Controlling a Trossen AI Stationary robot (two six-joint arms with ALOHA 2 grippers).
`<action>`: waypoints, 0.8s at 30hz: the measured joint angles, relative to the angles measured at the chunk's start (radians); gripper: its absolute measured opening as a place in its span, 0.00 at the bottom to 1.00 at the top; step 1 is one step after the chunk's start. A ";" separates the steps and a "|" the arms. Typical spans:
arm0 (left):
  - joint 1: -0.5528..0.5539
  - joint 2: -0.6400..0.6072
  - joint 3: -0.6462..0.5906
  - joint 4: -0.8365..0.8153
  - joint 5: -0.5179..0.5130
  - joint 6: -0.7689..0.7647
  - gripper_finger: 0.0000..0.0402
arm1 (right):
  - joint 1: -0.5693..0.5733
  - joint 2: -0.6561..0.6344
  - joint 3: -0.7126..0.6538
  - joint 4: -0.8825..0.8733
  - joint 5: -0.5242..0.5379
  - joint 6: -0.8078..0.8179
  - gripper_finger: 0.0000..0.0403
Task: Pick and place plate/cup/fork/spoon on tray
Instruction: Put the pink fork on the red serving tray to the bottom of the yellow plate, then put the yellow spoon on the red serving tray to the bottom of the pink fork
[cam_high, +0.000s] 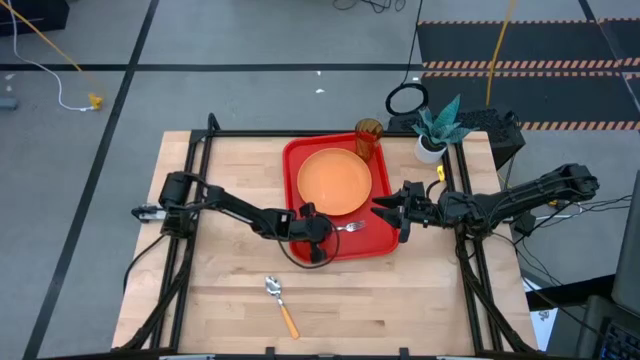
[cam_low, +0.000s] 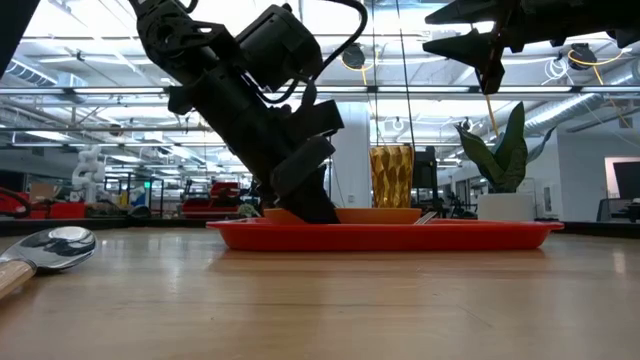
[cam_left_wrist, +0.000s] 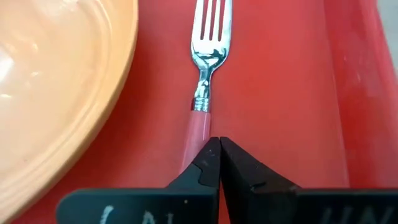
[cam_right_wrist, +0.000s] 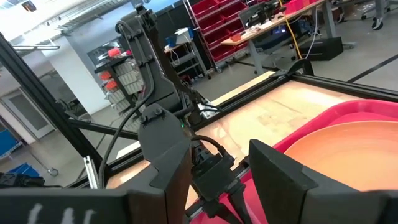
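The left tool (cam_left_wrist: 219, 152) is down on the tray (cam_high: 300, 160), its two fingers pinched together over the pink-red handle of the fork (cam_left_wrist: 208, 56), which lies flat on the red floor with its tines pointing away from the tool. In the high view the left tool (cam_high: 318, 232) sits at the tray's near edge, and the fork (cam_high: 350, 227) lies just beside the plate (cam_high: 334, 181), between plate and near rim. The plate rests on the tray's middle, and the cup (cam_high: 368, 138) stands upright at the far right corner. The right tool (cam_high: 392, 212) hangs above the tray's right edge with its fingers partly open and nothing between them. The spoon (cam_high: 281, 304) lies on the bare worktop (cam_high: 220, 300), well apart from the tray, nearer the front edge.
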 joint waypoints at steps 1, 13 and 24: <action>-0.002 -0.007 0.000 -0.001 0.011 -0.008 0.02 | 0.000 0.000 0.000 0.000 0.000 0.000 0.39; -0.196 -0.182 0.001 -0.110 0.086 -0.324 0.01 | 0.001 0.000 0.000 0.000 0.070 0.001 0.39; -0.411 -0.181 0.001 -0.158 0.033 -0.814 0.08 | 0.000 0.000 0.000 0.051 0.040 0.008 0.39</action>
